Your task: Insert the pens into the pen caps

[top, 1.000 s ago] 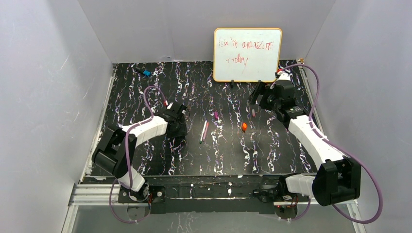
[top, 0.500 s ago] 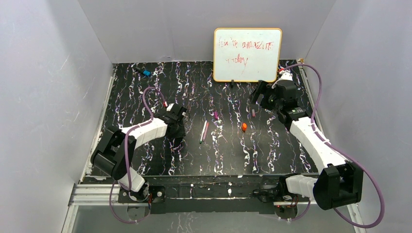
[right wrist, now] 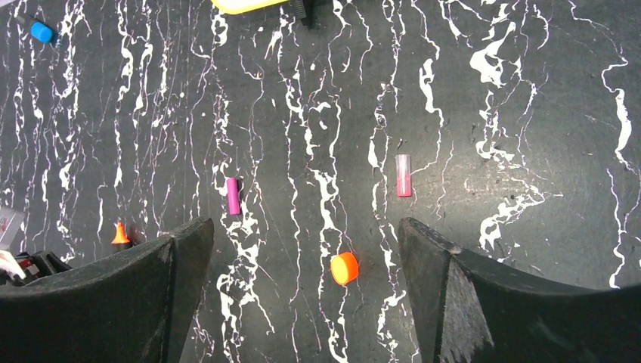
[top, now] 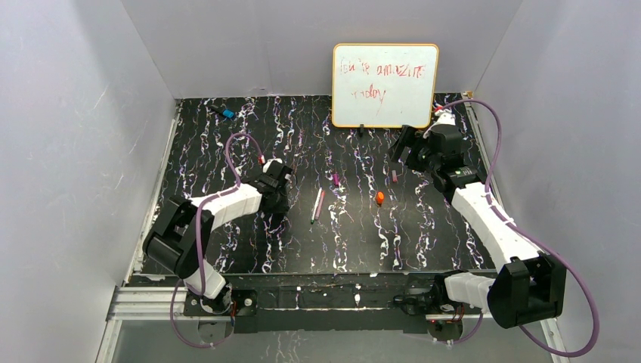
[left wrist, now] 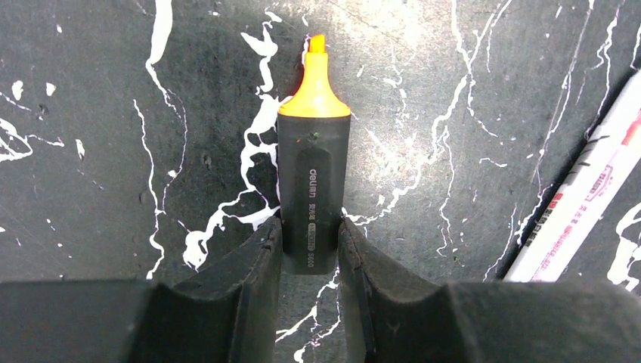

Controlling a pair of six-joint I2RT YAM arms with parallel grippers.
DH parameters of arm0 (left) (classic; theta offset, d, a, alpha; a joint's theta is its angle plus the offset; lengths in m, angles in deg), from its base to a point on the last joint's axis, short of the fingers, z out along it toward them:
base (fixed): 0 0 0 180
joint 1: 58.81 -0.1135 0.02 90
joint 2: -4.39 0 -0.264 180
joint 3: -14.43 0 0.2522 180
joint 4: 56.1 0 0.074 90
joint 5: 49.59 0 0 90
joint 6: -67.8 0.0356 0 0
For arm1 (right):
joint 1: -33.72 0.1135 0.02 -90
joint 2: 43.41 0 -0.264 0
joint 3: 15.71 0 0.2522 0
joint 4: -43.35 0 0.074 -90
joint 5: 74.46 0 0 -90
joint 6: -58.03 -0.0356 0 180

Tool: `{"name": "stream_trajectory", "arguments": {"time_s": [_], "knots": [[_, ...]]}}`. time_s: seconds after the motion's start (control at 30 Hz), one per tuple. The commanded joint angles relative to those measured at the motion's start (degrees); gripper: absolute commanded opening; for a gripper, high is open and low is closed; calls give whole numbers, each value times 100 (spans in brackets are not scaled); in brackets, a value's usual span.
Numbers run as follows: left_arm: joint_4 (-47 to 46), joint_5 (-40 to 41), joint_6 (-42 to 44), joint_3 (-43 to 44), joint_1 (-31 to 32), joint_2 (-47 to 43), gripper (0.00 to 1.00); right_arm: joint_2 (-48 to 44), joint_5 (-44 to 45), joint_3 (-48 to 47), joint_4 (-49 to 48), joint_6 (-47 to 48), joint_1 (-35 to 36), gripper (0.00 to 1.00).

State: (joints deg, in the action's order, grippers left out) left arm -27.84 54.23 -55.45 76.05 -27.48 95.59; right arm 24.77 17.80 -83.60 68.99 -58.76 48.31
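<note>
**Left claw on the orange pen, cap not yet fetched**

The left claw (left wrist: 310, 240) was closed on the rear end of the orange-tipped pen (left wrist: 314, 174). Both fingers pressed against the sides of its black body, and the bare orange nib pointed away from the wrist. I could not tell from the wrist view whether the pen was resting on the tabletop (top: 227, 151) or just clear of it. A pale pen (left wrist: 582, 219) lay just beside it to the right, apart from the fingers.

The right claw (right wrist: 306, 242) hung wide open, holding nothing, above the far right part of the tabletop in front of the whiteboard (top: 385, 85). Between its fingers in the wrist view I saw the orange cap (right wrist: 344, 268) standing with its open mouth up. The magenta cap (right wrist: 233, 196) lay on its side to the left of it. A small pale pink piece (right wrist: 404, 175) lay further right, and all three were well apart from each other.

I judged the task to be at its first pairing: pen secured, cap still loose, this pen not capped yet. For the next move, I would bring the right claw down over the orange cap and close on its sides without tipping it. Then the two arms would meet over the middle, with the nib lined up on the cap's mouth. The grip sat far back on the pen, so I expected the nib to wander under any push.
</note>
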Motion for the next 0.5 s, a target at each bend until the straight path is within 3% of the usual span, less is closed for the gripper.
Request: {"name": "stream_trajectory", "arguments": {"time_s": [0.0, 0.27, 0.47], "knots": [[600, -362, 408, -455, -13, 326, 0, -99, -189, -59, -78, 42, -18, 99], [400, -995, 1198, 101, -13, -515, 0, -102, -1196, 454, -908, -51, 121, 99], [85, -1276, 1582, 178, -13, -871, 0, -52, -1341, 473, -1313, -25, 721, 99]]}}
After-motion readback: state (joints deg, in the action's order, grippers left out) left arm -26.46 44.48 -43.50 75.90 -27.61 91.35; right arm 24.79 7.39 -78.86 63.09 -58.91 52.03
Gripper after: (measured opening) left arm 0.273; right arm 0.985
